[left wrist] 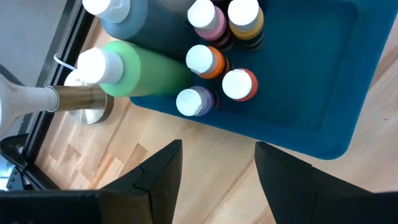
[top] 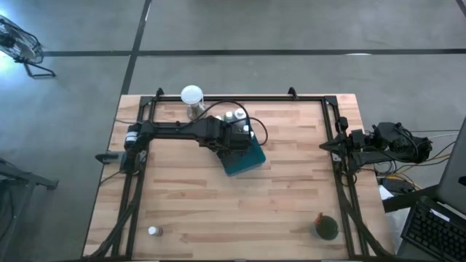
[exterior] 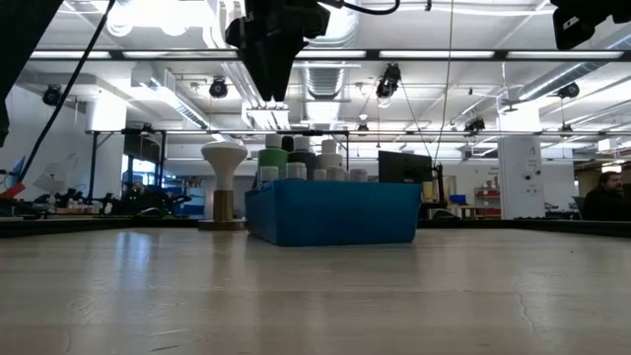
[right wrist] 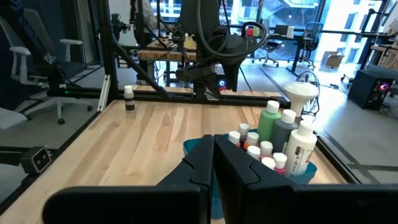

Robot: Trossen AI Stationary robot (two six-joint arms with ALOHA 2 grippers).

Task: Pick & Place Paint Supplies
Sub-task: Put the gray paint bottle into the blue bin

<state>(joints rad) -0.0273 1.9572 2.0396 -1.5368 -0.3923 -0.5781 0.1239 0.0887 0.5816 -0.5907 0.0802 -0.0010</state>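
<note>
A teal tray [top: 247, 160] lies at mid-table. Several white-capped paint bottles stand in its far-left end: a large green one [left wrist: 146, 73], a grey-blue one [left wrist: 127, 14], and small orange [left wrist: 206, 60], red [left wrist: 240, 84], purple [left wrist: 194, 102] and pink [left wrist: 208, 18] ones. My left gripper [left wrist: 217, 180] hangs open above the tray [exterior: 335, 212], pointing steeply down, with nothing between its fingers. A lone small bottle [top: 153, 231] stands upright near the front left corner. At the table's right edge my right gripper [right wrist: 213, 163] waits shut, holding nothing.
A white globe on a metal base [top: 191, 96] stands at the far edge, just beyond the tray's bottle end. A dark green round thing with an orange tip [top: 326, 227] sits near the front right. Black frame rails [top: 342, 175] run along the table's sides.
</note>
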